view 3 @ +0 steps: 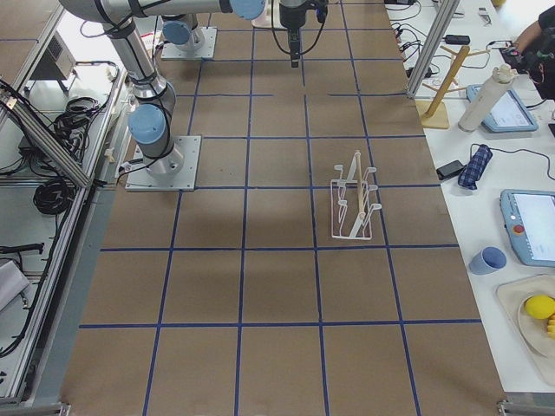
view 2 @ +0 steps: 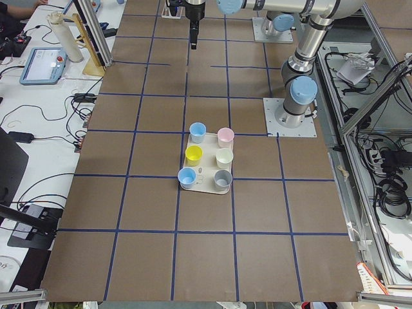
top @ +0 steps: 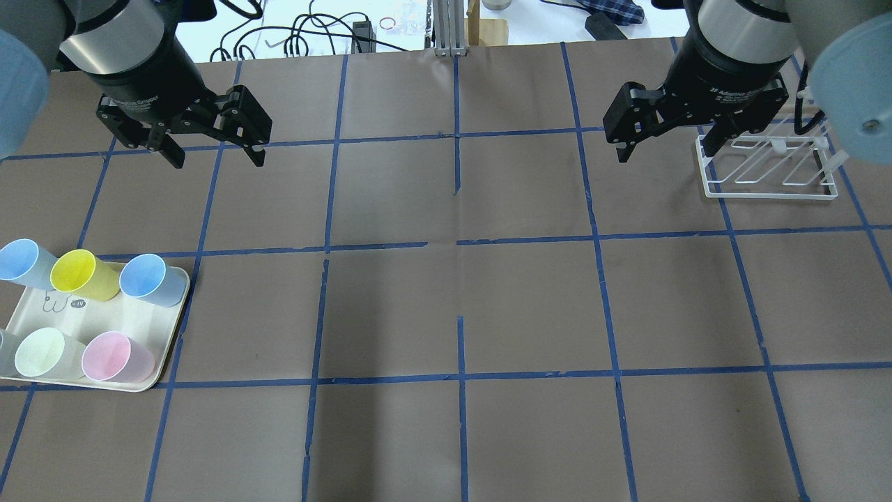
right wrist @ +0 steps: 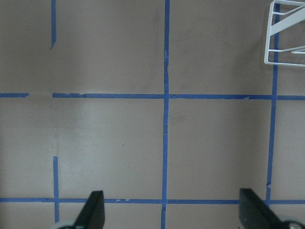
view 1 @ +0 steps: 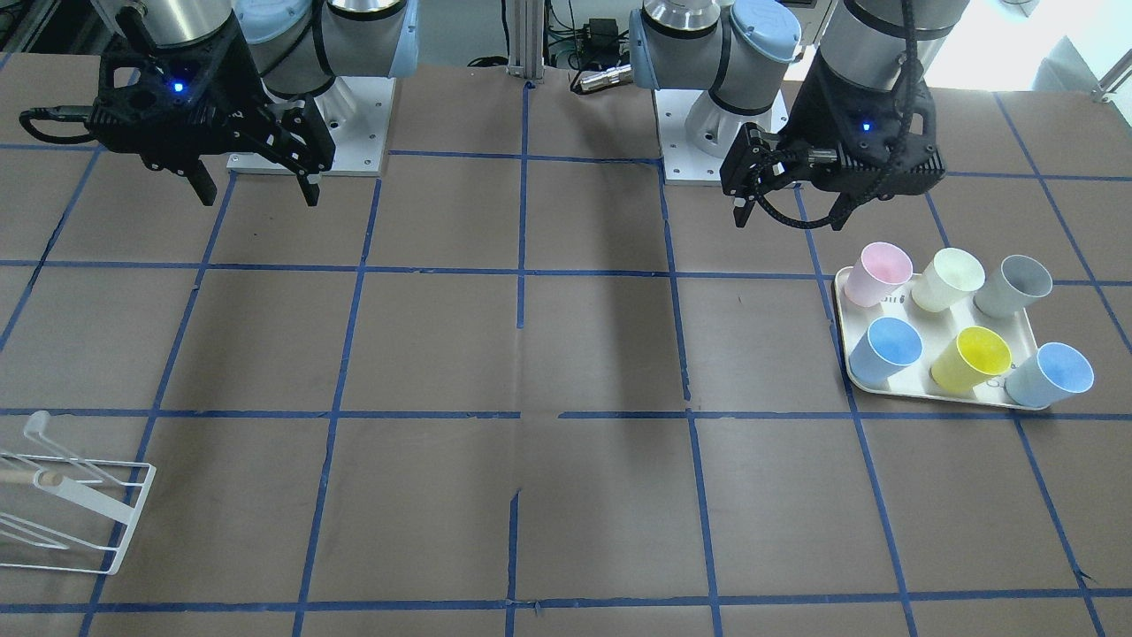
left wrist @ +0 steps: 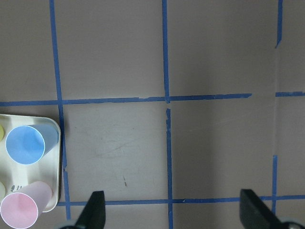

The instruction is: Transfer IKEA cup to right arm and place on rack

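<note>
Overhead exterior view showed the task not begun: the left gripper [top: 218,160] and right gripper [top: 665,152] both hung wide open and empty above the table, the IKEA cup [view 1: 1013,286] stood untouched at a corner of the tray [top: 125,317], and the rack [top: 766,197] bore no cup.

I work in a robotics lab: my table [top: 529,307] is papered brown and marked off in squares with blue tape [top: 523,241], and I am bolted to it on white metal plates [view 2: 271,129]. Aluminium frame posts [view 3: 431,43] stand around it. Control tablets [view 2: 42,64] lie on the side benches, and bundles of cable [view 3: 45,195] hang beside my frame.
</note>
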Controlling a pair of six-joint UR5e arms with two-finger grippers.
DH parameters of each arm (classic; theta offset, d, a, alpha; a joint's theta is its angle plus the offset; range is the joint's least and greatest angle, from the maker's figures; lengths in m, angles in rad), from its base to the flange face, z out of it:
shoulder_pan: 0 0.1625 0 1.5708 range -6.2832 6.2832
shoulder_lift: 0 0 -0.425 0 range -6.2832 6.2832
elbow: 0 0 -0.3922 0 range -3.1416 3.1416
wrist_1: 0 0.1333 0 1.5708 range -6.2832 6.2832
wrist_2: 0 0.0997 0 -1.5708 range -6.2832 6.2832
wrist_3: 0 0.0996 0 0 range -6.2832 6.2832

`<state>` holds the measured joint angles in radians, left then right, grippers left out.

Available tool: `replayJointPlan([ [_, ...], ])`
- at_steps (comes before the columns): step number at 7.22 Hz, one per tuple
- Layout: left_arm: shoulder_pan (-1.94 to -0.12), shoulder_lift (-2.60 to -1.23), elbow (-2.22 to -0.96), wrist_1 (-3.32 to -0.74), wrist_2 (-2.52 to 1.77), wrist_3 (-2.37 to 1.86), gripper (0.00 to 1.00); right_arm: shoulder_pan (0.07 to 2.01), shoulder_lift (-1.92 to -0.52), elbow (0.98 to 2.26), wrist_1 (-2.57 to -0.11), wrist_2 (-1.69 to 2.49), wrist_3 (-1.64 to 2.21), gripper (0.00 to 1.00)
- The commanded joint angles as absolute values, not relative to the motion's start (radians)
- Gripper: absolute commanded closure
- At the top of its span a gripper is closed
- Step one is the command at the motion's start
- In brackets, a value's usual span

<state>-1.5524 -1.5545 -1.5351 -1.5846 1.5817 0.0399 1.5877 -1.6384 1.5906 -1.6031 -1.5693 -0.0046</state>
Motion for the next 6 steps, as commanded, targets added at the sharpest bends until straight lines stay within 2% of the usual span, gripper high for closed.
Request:
replayJointPlan([
  [1, -1.552, -1.554, -1.536, -1.585, 1.582, 0.04, 0.0, 1.588, -1.64, 1.592, -1.603, -1.569, -0.005, 0.0],
  [4, -1.522, -1.552, -1.54, -1.597, 1.594, 0.104, 0.0, 1.588, -1.64, 1.592, -1.603, -1.569, -0.005, 0.0],
  [6, -1.438, -1.548, -1.543, -1.617, 1.601, 0.263, 0.0, 1.588, -1.64, 1.592, -1.603, -1.569, -0.005, 0.0],
])
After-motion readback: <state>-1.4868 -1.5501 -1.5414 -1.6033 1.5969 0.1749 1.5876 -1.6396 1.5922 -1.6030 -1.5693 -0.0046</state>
